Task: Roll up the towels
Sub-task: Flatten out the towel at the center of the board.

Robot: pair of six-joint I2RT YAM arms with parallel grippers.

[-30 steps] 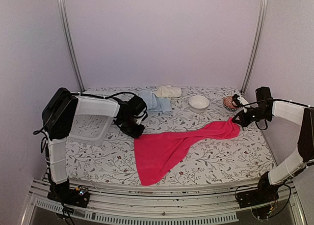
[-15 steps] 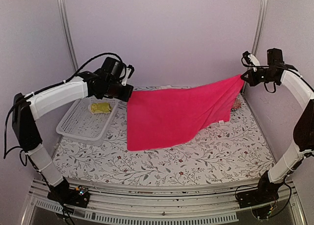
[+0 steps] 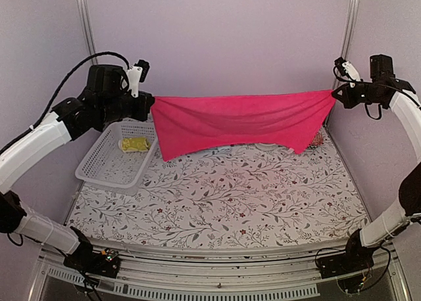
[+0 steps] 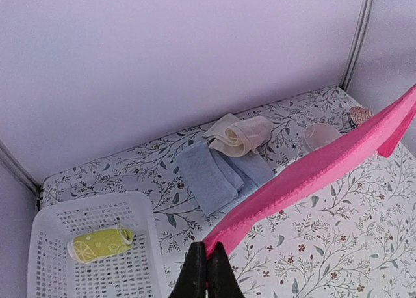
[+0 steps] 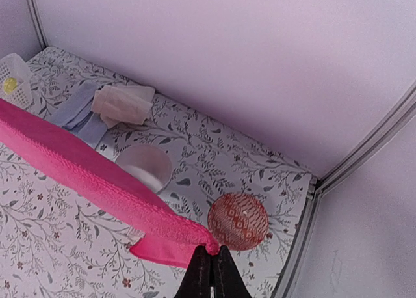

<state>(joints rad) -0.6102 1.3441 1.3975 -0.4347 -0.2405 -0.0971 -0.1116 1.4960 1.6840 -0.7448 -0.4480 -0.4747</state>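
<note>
The hot pink towel (image 3: 237,123) hangs stretched in the air between both arms, high above the table. My left gripper (image 3: 150,104) is shut on its left corner; in the left wrist view (image 4: 209,262) the pink edge (image 4: 312,174) runs up to the right. My right gripper (image 3: 335,94) is shut on its right corner, also in the right wrist view (image 5: 209,259). A rolled yellow-green towel (image 3: 134,144) lies in the white basket (image 3: 99,173). The folded light blue towel (image 4: 214,174) and the cream towel (image 4: 239,134) lie at the back, hidden behind the pink towel in the top view.
A white bowl (image 5: 143,166) and a red patterned ball (image 5: 238,221) sit at the back right near the corner post. The floral table covering (image 3: 230,196) spreads under everything. Walls close in the left, back and right.
Both grippers have lifted the pink towel off the table and pulled apart, so it went from lying crumpled to hanging taut. The left arm swung out to the left, uncovering the basket.
</note>
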